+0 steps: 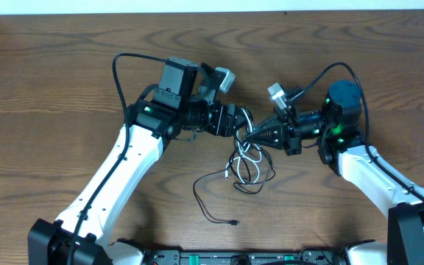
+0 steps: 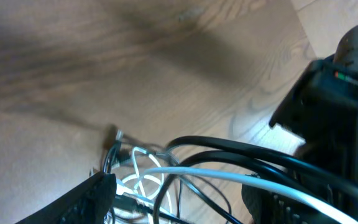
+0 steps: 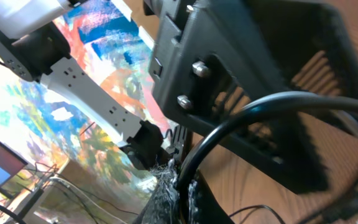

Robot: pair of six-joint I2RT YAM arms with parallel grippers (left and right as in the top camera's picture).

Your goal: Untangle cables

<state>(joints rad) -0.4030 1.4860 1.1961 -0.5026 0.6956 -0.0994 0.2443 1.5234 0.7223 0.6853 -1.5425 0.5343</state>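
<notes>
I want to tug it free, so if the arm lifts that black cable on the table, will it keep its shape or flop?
Probably flops: the black cable is thin and trails in loose curves. It likely drags the white cable, since their loops overlap.

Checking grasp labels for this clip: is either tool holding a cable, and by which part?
The right tool is shut on the cables at the top of the tangle. The left tool is open, holding nothing.

Robotics lab setting: wood-grain table, two mounted arms, colourful painted wall behind.
</notes>
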